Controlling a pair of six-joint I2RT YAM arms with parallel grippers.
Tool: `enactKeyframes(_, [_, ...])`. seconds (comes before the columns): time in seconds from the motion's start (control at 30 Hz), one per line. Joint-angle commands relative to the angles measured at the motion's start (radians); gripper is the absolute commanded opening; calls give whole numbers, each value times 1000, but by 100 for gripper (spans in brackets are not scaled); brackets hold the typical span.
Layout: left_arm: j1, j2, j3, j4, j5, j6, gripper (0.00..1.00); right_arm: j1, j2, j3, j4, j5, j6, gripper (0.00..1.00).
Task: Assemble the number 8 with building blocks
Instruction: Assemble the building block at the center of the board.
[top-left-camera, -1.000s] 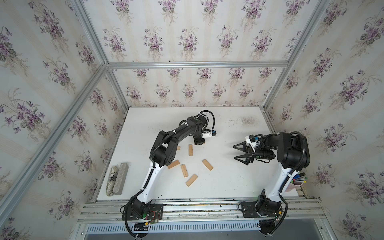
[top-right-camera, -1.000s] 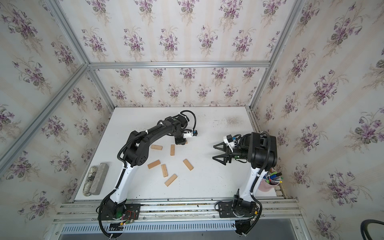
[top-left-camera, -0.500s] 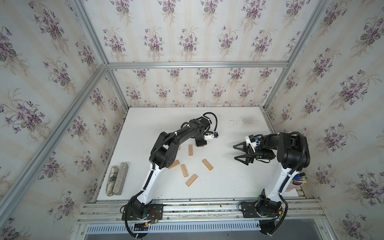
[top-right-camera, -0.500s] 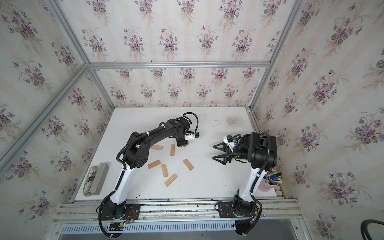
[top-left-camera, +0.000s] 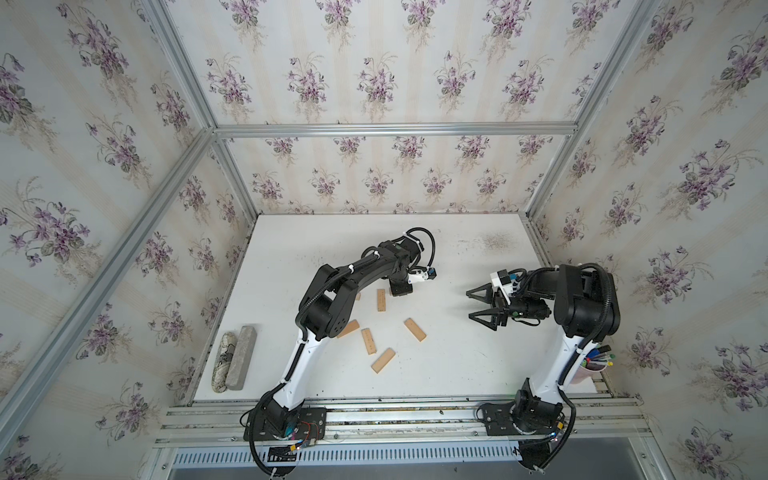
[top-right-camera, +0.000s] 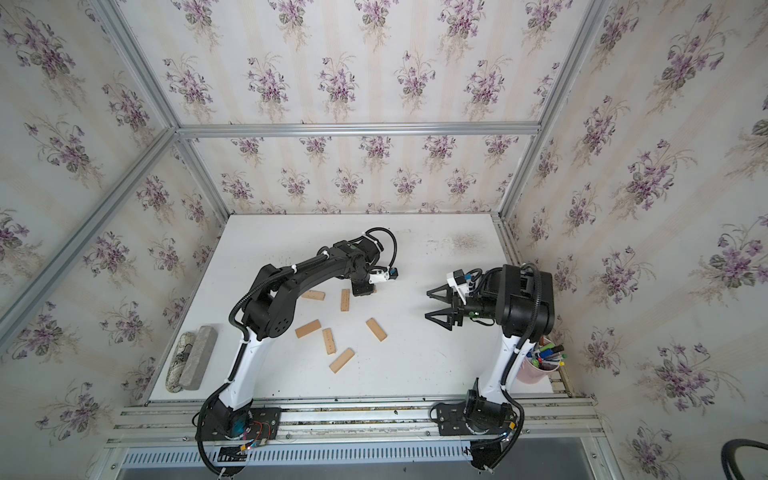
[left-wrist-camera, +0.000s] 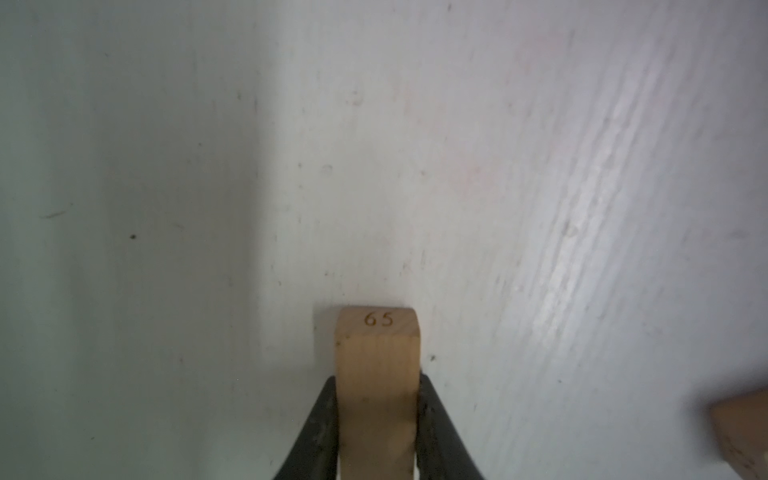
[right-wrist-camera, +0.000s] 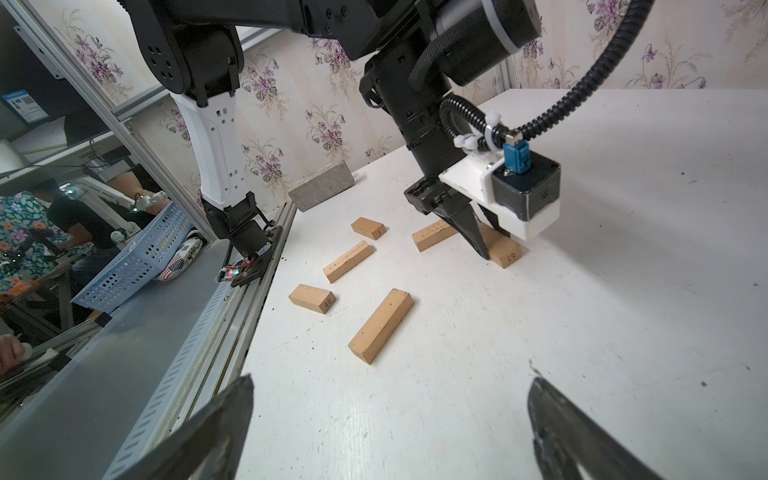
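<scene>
In left claw (left-wrist-camera: 377, 378), block (left-wrist-camera: 376, 345), axis left-right.

White table (top-left-camera: 457, 374) bears scattered building blocks (top-left-camera: 415, 329), grey bar (top-left-camera: 241, 357).

Both top views hang high above the front edge, well back. They look steeply down on the whole white surface (top-left-camera: 465, 374), both arms and the walls, with nearly matching framing. The left wrist camera is in very close, staring past the left tool (left-wrist-camera: 377, 377) at bare surface and the block marked 65 (left-wrist-camera: 376, 340). The right wrist camera rides low and looks out over the right tool (right-wrist-camera: 389, 378), across the surface toward the left arm (right-wrist-camera: 216, 137). It catches that same block, plus the other blocks (right-wrist-camera: 380, 326) that both top views also show.
</scene>
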Motion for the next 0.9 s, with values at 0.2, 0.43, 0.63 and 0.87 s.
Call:
enactKeyframes(0.2, [-14,-24,-42,-85,-37,17,16,1,-4,-1,-27,-33,-411,100])
enactKeyframes(0.43, [-24,-17,-36,-78,-32,22,14,1,-4,0,-28,-35,-411,100])
enactKeyframes(0.63, [-25,-16,-34,-75,-39,17,19,1,-3,0,-29,-34,-411,100])
enactKeyframes(0.87, [-25,-10,-34,-64,-26,7,43,1,-3,-1,-29,-35,-411,100])
